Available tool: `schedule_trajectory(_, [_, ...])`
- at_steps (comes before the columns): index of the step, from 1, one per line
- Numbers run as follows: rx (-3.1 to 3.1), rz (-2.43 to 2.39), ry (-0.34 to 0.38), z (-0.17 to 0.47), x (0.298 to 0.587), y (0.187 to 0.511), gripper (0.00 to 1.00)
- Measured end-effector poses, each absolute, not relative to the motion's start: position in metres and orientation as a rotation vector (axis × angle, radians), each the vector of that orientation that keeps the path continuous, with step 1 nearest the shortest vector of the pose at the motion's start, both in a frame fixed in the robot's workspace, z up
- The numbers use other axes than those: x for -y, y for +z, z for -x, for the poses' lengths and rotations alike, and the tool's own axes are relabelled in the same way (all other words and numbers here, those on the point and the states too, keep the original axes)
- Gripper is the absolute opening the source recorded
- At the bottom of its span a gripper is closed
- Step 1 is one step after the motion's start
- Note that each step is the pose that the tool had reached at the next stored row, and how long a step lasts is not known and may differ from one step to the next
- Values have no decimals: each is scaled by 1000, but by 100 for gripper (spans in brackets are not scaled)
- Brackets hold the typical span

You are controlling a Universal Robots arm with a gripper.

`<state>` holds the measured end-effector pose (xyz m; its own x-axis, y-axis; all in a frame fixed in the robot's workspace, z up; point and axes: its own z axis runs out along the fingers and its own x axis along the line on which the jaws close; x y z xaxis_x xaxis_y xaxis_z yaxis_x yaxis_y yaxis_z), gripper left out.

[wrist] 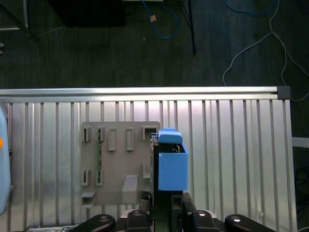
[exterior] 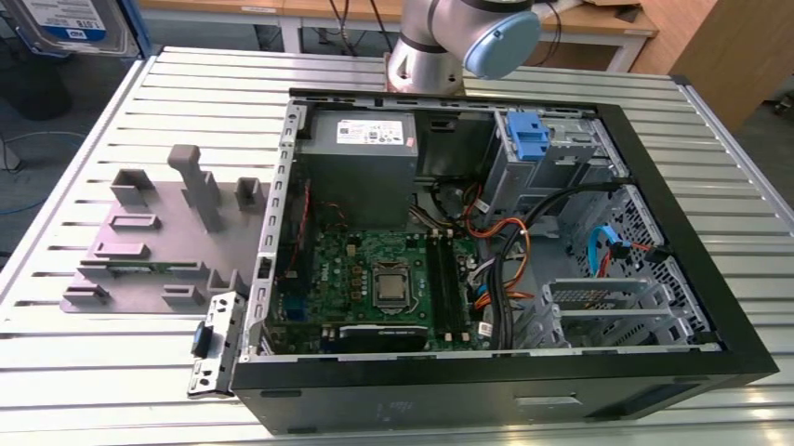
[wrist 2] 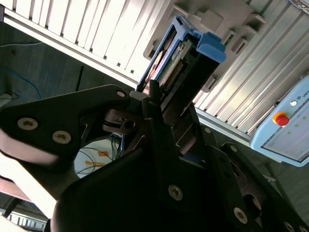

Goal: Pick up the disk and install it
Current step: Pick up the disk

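Note:
The disk point(wrist: 170, 162) hangs edge-on in the air, its blue carrier rails facing the first wrist view, above the grey fixture plate point(wrist: 118, 164) on the slatted table. My gripper point(wrist: 164, 208) is shut on the disk's end, one finger on each flat side. In the second wrist view, the disk point(wrist 2: 186, 58) sticks out past the black fingers point(wrist 2: 154, 104), its connector edge and blue rail showing. In the exterior view the disk point(exterior: 72, 26) appears at the upper left, its white-and-blue label visible.
An open computer case point(exterior: 694, 232) lies on the slatted table, with a motherboard, cables, a grey power supply point(exterior: 360, 137) and a blue bracket point(exterior: 530, 139) in the drive bay. A pendant with a red button point(wrist 2: 285, 125) sits past the table edge.

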<state>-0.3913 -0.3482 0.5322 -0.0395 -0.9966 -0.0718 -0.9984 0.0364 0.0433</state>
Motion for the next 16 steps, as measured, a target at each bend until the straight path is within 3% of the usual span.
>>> schedule_trajectory(16, [-2246,2162,127,363,348,531,35])
